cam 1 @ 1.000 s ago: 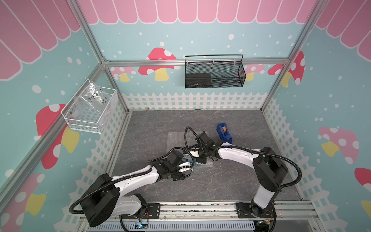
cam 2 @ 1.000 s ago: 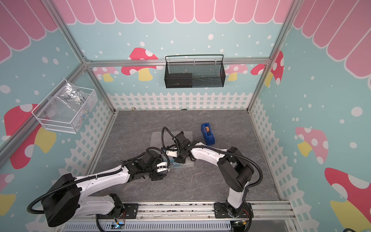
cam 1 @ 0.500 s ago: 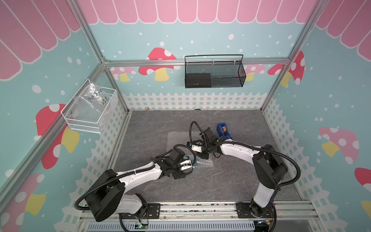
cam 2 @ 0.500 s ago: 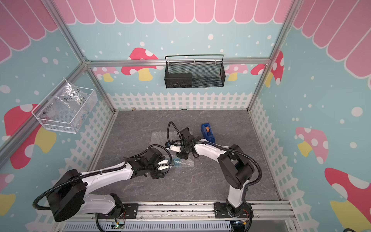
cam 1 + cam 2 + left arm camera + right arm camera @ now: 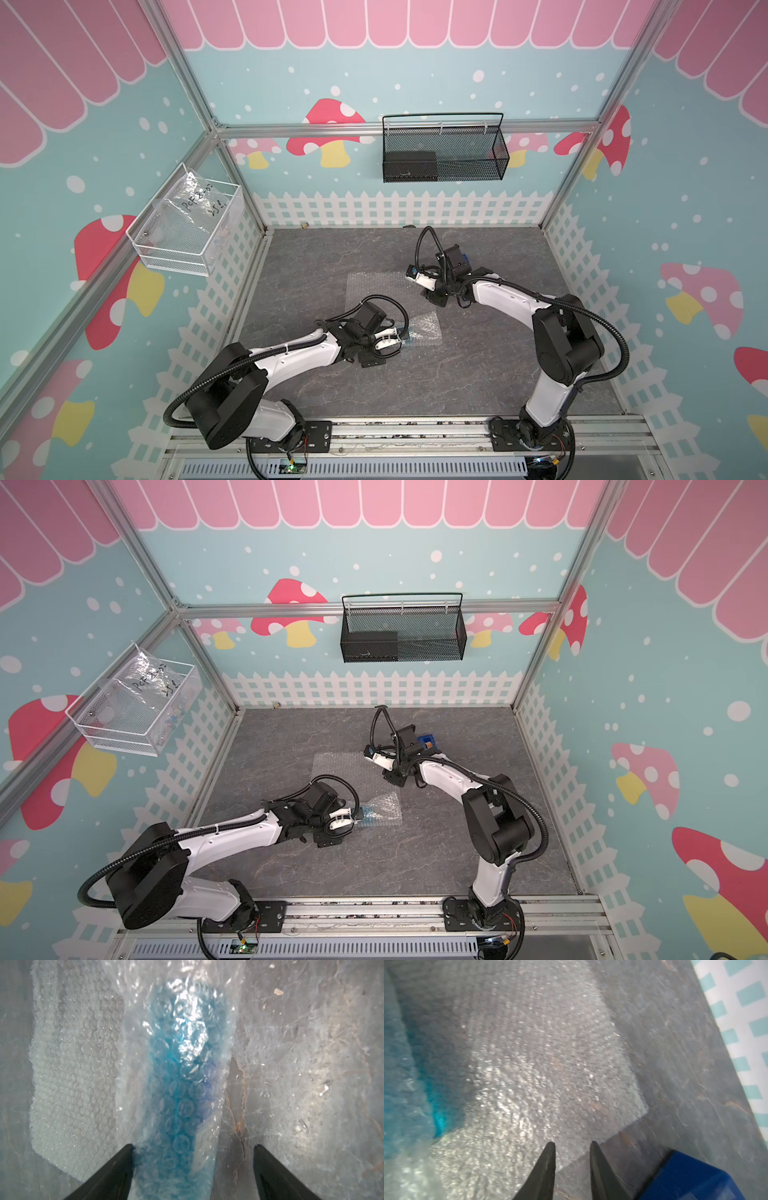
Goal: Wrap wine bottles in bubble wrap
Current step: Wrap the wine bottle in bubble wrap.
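Note:
The blue wine bottle (image 5: 176, 1088) lies on the table rolled inside one end of the bubble wrap (image 5: 72, 1076). Its blue shows through the bubbles in both top views (image 5: 412, 333) (image 5: 373, 812). My left gripper (image 5: 193, 1147) is open around the wrapped bottle's near end: one finger touches the wrap, the other stands apart over bare table. The rest of the bubble wrap (image 5: 374, 286) lies flat toward the far side. My right gripper (image 5: 572, 1144) hovers over that sheet's far edge, narrowly open with nothing between its fingers, also seen in a top view (image 5: 411, 272).
A dark-blue tape dispenser (image 5: 465, 262) (image 5: 691, 1178) stands just behind the right wrist. A black mesh basket (image 5: 444, 162) hangs on the back wall. A white wire basket (image 5: 187, 232) holding a clear bag hangs on the left wall.
My right gripper let go at the bottle, drew back toward the far edge of the sheet and opened a little. My left gripper stayed at the wrapped bottle, its jaws narrowing slightly.

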